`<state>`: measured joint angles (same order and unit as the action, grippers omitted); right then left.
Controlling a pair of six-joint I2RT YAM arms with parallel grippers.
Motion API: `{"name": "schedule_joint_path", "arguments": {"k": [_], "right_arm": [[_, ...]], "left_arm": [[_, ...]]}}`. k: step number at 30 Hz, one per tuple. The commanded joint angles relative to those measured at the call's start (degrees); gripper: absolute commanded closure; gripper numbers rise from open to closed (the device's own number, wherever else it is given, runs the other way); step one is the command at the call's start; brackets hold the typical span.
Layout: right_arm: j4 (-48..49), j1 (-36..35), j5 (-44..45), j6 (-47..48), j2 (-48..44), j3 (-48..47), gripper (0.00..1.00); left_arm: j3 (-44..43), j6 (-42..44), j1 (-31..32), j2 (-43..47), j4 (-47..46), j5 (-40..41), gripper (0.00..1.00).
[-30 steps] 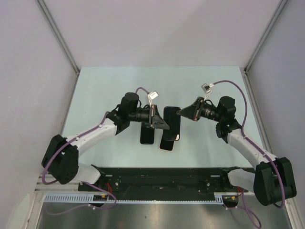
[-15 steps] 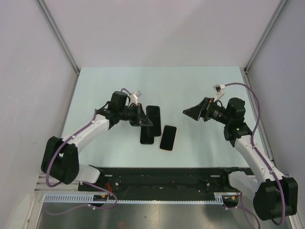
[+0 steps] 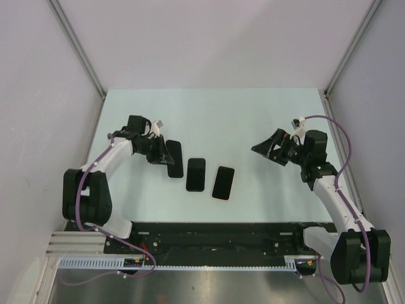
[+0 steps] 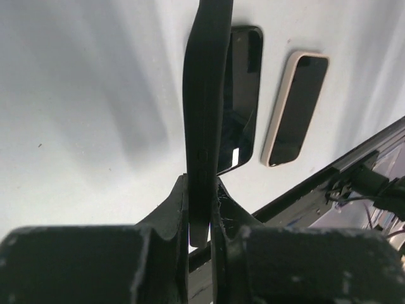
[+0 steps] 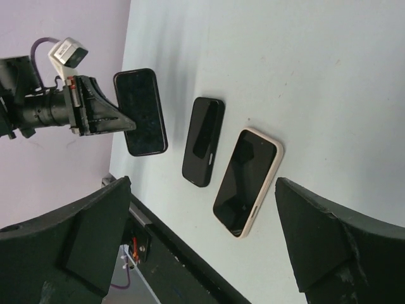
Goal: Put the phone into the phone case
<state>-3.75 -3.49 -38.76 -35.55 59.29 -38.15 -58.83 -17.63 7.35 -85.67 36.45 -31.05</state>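
left gripper (image 4: 200, 212): closed on the long side of a thin, rounded-rectangle, matte black slab (image 5: 140, 112), which appears to be held clear of the pale green table (image 3: 253, 114). seen edge-on from the left wrist, the slab bows slightly. that suggests a soft case round a handset, but this cannot be confirmed.

landmark: the glossy black phone (image 3: 195, 175), lying flat and bare on the table. the black slab hangs just beside it on the left arm's side and does not touch it. on the landmark's other side, near and roughly parallel, lies a dark-faced, cream-rimmed phone (image 3: 223, 183). the rim reads as a pale case round a handset, though how well it is seated cannot be checked.

right gripper (image 3: 264, 147): jaws spread wide, holding nothing, well apart from the black phone on the right arm's side.

progress, as judged: near the end. the likely cased phone is in hand, while the black phone is untouched and uncased. outstanding: set the slab down beside the black phone and let go.
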Motion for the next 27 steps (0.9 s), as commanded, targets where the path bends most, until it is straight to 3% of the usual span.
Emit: {"name": "schedule_joint_path", "arguments": {"k": [1, 7, 9, 12, 13, 16, 27], "right_arm": [[0.23, -0.29, -3.68, -0.66, 1.27, -1.93, 0.00], [-0.12, -1.52, -5.26, 1.80, 3.11, -1.93, 0.00], [0.41, -1.52, -6.23, 1.71, 3.47, -1.93, 0.00], [0.76, -1.52, -6.85, 1.54, 3.29, -1.93, 0.00], [0.85, -1.52, -7.20, 1.54, 3.03, -1.93, 0.00], [-0.20, -1.70, -6.15, 1.98, 2.24, -2.01, 0.00], [-3.80, -4.51, -1.77, 3.03, 0.13, -2.19, 0.00]], "left_arm": [[-3.57, 9.00, 0.20, -5.46, 6.00, -1.30, 0.99], [-1.56, 7.96, 0.12, -11.00, 3.81, -3.32, 1.00], [-0.76, 7.52, 0.12, -12.41, 3.37, -0.53, 0.99], [-1.03, 7.26, 0.12, -14.88, 4.25, 4.23, 0.88], [-1.29, 7.17, 0.12, -15.23, 4.59, 6.85, 0.74], [-2.16, 7.08, 0.12, -14.88, 5.47, 10.64, 0.62], [-3.84, 3.92, -0.06, -8.57, 6.62, 22.17, 0.48]]}}
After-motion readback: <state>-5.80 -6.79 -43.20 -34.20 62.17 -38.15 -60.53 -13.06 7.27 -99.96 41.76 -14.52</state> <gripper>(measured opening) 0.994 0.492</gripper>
